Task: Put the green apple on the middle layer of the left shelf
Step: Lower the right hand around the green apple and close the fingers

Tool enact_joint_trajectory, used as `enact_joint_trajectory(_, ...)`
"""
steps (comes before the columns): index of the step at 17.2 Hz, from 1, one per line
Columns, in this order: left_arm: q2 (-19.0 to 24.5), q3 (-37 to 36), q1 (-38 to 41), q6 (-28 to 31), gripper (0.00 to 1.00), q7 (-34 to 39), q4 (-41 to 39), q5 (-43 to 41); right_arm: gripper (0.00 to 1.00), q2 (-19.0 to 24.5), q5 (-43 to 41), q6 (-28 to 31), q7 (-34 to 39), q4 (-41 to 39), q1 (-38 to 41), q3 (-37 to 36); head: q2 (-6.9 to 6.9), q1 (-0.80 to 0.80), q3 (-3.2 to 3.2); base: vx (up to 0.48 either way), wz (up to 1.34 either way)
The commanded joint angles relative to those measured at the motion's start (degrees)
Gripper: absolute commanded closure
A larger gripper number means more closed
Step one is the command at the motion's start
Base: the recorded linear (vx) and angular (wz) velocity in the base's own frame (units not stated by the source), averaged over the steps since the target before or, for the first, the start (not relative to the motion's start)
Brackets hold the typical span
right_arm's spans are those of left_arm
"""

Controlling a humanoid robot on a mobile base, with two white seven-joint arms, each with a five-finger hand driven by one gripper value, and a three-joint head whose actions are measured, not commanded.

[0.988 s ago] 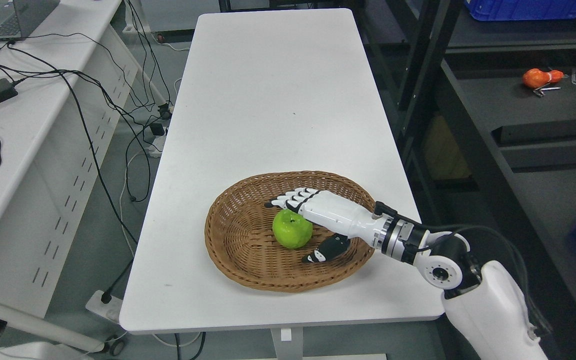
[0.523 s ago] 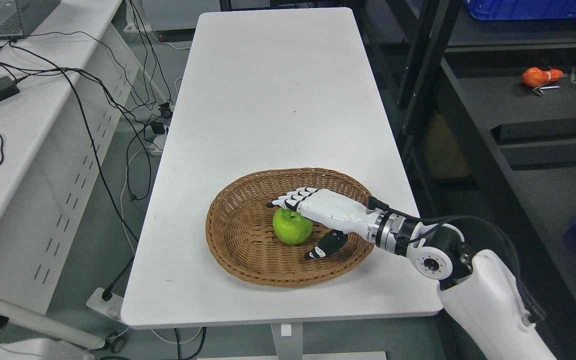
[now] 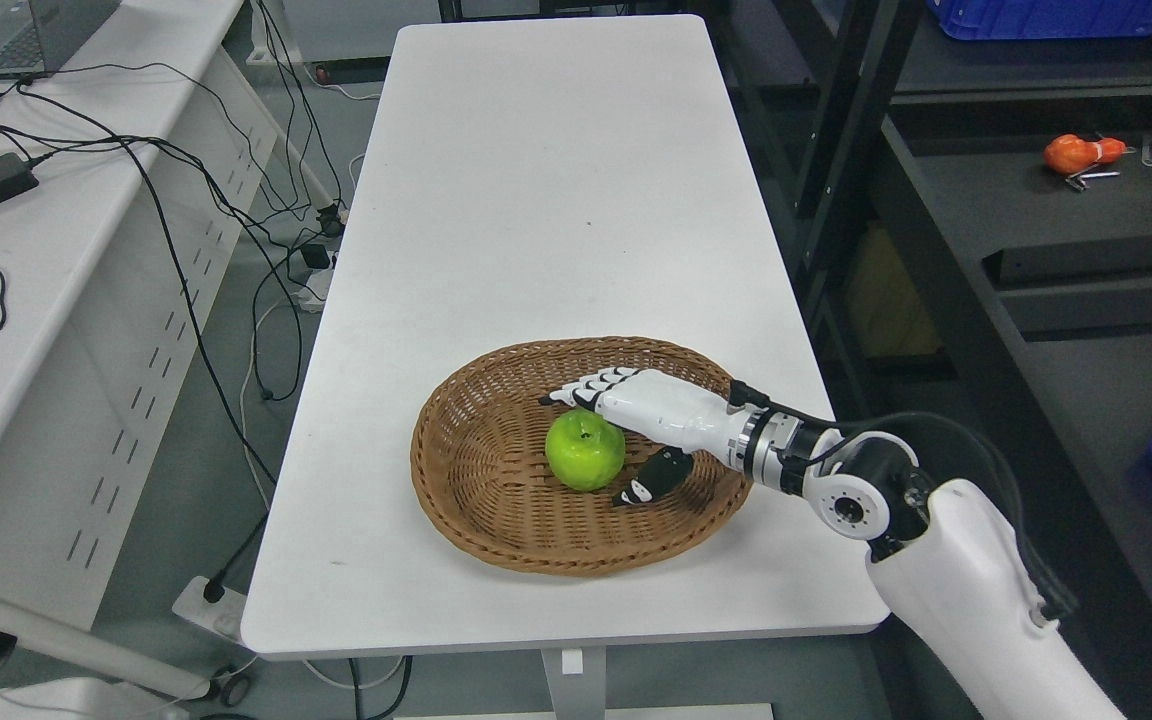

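Head view: over the last second the right hand (image 3: pixel 626 440) had slid closer around the apple (image 3: pixel 585 451), which stayed low in the basket (image 3: pixel 456 470) on the tabletop (image 3: pixel 536 180); the grasp looked nearly set. The hand was still spread, fingers (image 3: pixel 586 390) behind the apple, thumb in front, gripping nothing yet.

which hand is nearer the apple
Right. The right hand brackets the apple in the basket, fingers behind, thumb in front. The left hand is out of view.
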Motion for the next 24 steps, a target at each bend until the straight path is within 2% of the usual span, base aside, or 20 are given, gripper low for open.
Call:
enact_joint_trajectory(1, 1.0, 0.0, 0.0, 0.0, 0.0, 0.0, 0.0, 0.0, 0.01, -0.4, 0.3, -1.2, -0.1, 2.4, 0.1, 3.3, 0.0, 0.0, 0.0, 0.0, 0.0)
enact_joint_trajectory(4, 1.0, 0.0, 0.0, 0.0, 0.0, 0.0, 0.1, 0.0, 0.02, -0.4, 0.3, -2.7, -0.2, 2.4, 0.3, 3.3, 0.0, 0.0, 0.0, 0.0, 0.0)
enact_joint_trajectory(10, 1.0, 0.0, 0.0, 0.0, 0.0, 0.0, 0.0, 0.0, 0.27, -0.3, 0.7, -2.8, -0.3, 2.4, 0.2, 3.2, 0.0, 0.0, 0.0, 0.0, 0.0)
enact_joint_trajectory(12, 1.0, 0.0, 0.0, 0.0, 0.0, 0.0, 0.0, 0.0, 0.5, -0.1, 0.7, -3.1, -0.5, 2.4, 0.3, 2.7, 0.0, 0.0, 0.0, 0.0, 0.0)
enact_joint_trajectory(13, 1.0, 0.0, 0.0, 0.0, 0.0, 0.0, 0.0, 0.0, 0.57, 0.0, 0.6, -3.1, -1.0, 2.3, 0.3, 2.5, 0.0, 0.0, 0.0, 0.0, 0.0)
enact_joint_trajectory(17, 1.0, 0.0, 0.0, 0.0, 0.0, 0.0, 0.0, 0.0, 0.95, -0.6, 0.4, -7.0, -3.2, 1.9, 0.2, -3.6, 0.0, 0.0, 0.0, 0.0, 0.0)
enact_joint_trajectory(21, 1.0, 0.0, 0.0, 0.0, 0.0, 0.0, 0.0, 0.0, 1.0, -2.1, 0.5, -6.6, -8.4, -0.2, 1.9, -10.2, 0.0, 0.0, 0.0, 0.0, 0.0)
enact_joint_trajectory(24, 1.0, 0.0, 0.0, 0.0, 0.0, 0.0, 0.1, 0.0, 1.0, -1.5, 0.5, -1.1, -14.2, -3.6, 4.4, -16.1, 0.0, 0.0, 0.0, 0.0, 0.0)
